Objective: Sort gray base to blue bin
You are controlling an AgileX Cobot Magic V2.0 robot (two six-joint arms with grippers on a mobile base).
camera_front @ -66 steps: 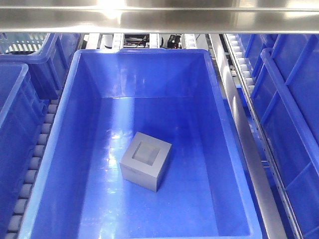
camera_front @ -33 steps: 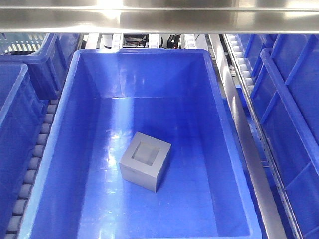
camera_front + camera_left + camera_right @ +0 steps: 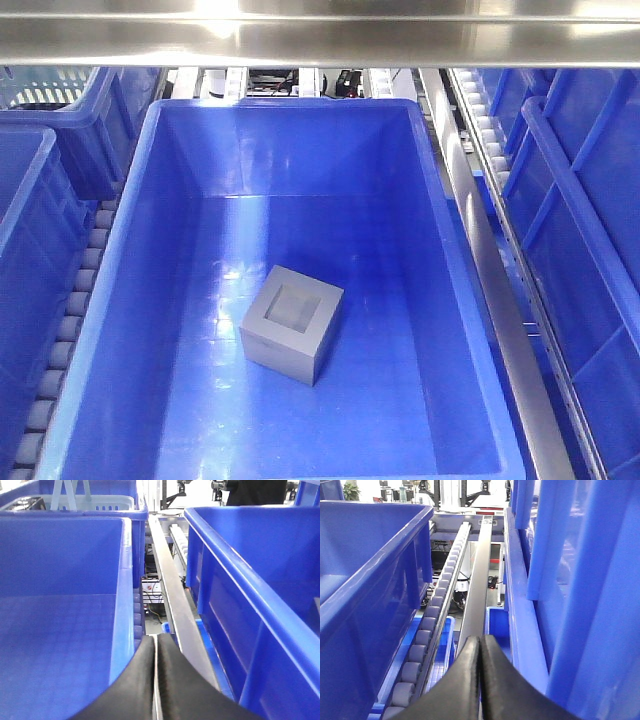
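Blue tubs sit in rows on roller tracks (image 3: 75, 300) under a steel beam (image 3: 320, 40). The gray base (image 3: 292, 323) rests on the floor of the blue bin (image 3: 140, 190), recess up, clear of every wall. The left gripper (image 3: 156, 680) is pressed together, empty, over a rail between tubs. The right gripper (image 3: 480, 680) is likewise closed on nothing. Neither arm shows in the front view.

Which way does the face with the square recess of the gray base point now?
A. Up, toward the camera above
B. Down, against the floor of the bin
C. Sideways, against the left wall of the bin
A: in the front view the gray base stands on the floor of the blue bin with its recessed face on top, clear of every wall.
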